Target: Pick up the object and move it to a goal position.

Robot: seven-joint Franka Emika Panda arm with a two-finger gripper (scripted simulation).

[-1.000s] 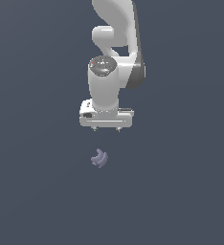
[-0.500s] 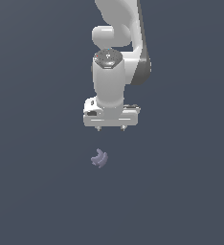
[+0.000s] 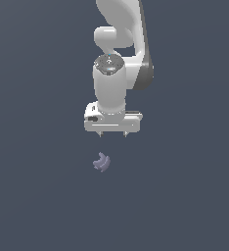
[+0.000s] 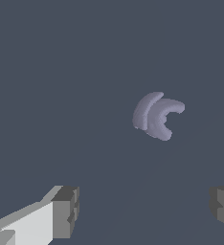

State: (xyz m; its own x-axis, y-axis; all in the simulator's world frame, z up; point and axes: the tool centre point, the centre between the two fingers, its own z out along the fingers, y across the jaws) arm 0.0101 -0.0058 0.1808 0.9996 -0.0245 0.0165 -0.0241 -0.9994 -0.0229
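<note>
White gripper [image 3: 113, 135] hung above the dark floor [image 3: 38, 196], jaws spread wide and empty; the lavender-grey object [image 3: 102, 162] lay on the floor, near but apart.

A plain dark grey-blue floor [image 3: 38, 196] carries 1 small curved lavender-grey lump [image 3: 102, 162].

object [image 3: 101, 162] below tool [image 3: 113, 134] (apart), slightly exterior view's left

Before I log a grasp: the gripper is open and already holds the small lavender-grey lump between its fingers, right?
Not quite. The gripper is open, but the lump lies apart from it on the surface, untouched. The wrist view shows the lump beyond both fingers.
</note>
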